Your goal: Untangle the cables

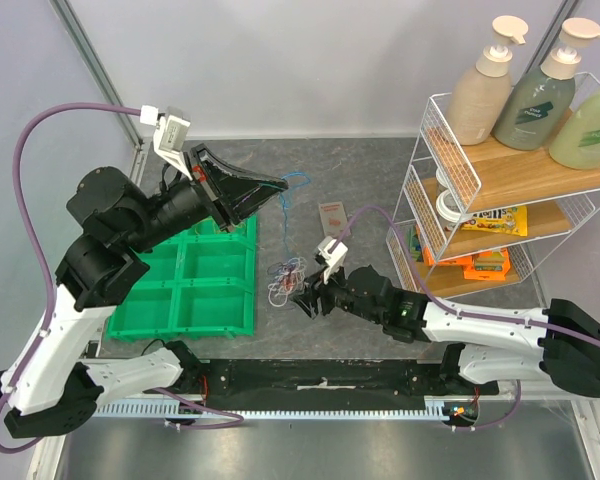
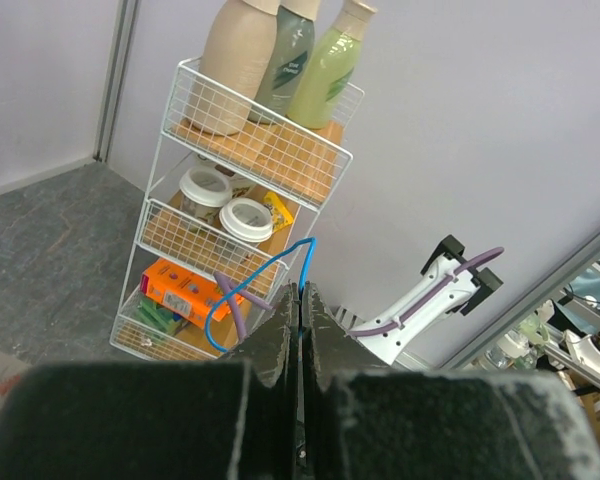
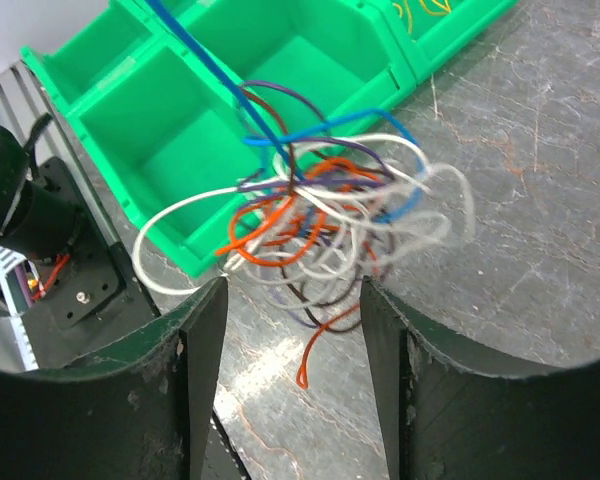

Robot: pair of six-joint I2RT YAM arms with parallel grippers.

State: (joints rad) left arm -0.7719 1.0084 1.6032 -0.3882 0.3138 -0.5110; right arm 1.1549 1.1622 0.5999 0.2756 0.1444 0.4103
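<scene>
Left gripper [image 2: 300, 300]: held high, fingers pressed together on the blue cable [image 3: 213, 73], with a loop standing out just past the tips. Judged reason: lifting that strand draws it clear of the rest. The strand's long axis slants down from this gripper into the tangle [image 3: 330, 215].

The tangle hangs above the table [image 3: 520, 150] beside the green bins [image 1: 215, 300], just ahead of the right gripper [image 3: 292, 295]. That gripper's jaws are spread with nothing between them, likely poised to hold the bundle.

Table [image 1: 370, 180], green bins [image 1: 215, 262], cables [image 1: 285, 278], perhaps packet [image 1: 332, 215]
</scene>
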